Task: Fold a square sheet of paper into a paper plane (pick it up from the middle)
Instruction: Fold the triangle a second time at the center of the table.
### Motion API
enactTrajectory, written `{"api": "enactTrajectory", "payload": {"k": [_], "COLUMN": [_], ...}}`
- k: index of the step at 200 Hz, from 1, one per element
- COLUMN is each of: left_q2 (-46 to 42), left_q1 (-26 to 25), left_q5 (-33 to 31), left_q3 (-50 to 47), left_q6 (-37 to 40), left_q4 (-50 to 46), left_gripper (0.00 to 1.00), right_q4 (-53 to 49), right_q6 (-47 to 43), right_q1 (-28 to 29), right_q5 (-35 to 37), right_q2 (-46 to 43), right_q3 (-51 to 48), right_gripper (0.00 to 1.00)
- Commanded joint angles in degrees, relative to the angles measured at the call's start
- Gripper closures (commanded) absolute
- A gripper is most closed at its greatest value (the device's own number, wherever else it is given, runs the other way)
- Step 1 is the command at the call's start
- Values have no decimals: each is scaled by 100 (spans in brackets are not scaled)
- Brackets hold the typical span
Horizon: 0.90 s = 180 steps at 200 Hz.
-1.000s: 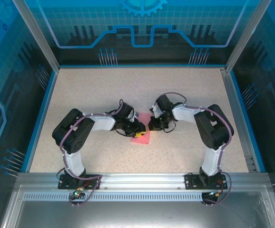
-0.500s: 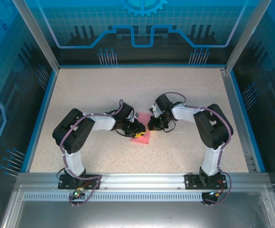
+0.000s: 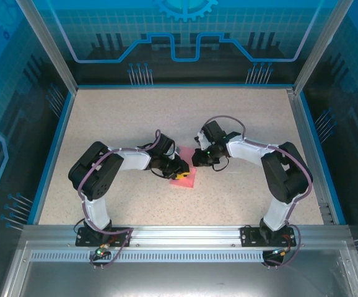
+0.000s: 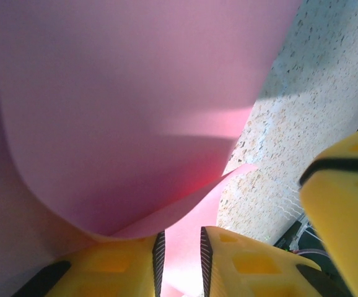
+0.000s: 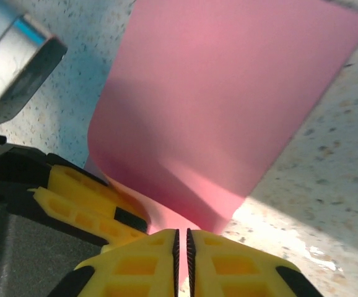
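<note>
The square sheet of paper (image 3: 185, 179) is pink and partly folded, lying mid-table with one flap lifted between both grippers. In the left wrist view the paper (image 4: 135, 93) curls up over the left finger. My left gripper (image 4: 179, 238) has its jaws a little apart, with pink paper showing in the gap. My right gripper (image 5: 181, 234) is nearly shut above the paper, pads almost touching. From above, the left gripper (image 3: 180, 168) and right gripper (image 3: 196, 162) sit tip to tip over the sheet. No finished paper plane is in view.
The speckled table (image 3: 117, 117) is bounded by a blue rim and glass walls. A yellow finger of the right gripper (image 4: 343, 204) stands close beside my left jaws, and the left gripper's yellow fingers (image 5: 86, 192) crowd the right wrist view.
The right arm's elbow has swung out to the right, and its gripper has edged slightly up. The left arm and the paper have barely moved.
</note>
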Motion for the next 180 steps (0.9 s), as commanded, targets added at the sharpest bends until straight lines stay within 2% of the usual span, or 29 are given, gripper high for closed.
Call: {"api": "enactTrajectory", "payload": {"k": [1,63,105,147,180], "left_q2": [122,73,-289,-515,-315], "left_q1": [-27,-29,-29,-26,-28], "left_q5": [-389,-374,-384,-1169,-1035], "left_q3": [-44,-30,147,407,464], "left_q6": [-135,-136,94,260,199], "left_q4": [-513,-505,-503,-887,-768], "left_gripper": [75,76,75,74,74], "right_q4": [-44,-215,-375,-525,-542], "right_q6": [37,-23,-126,-259,-260], "right_q1": [114,109,103,119,119], "right_q5": [-279,-52,117,264,293], "right_q2": [245,643,849,969,1034], "right_q3": [7,148,157,140,148], "right_gripper": [89,89,89,89,89]}}
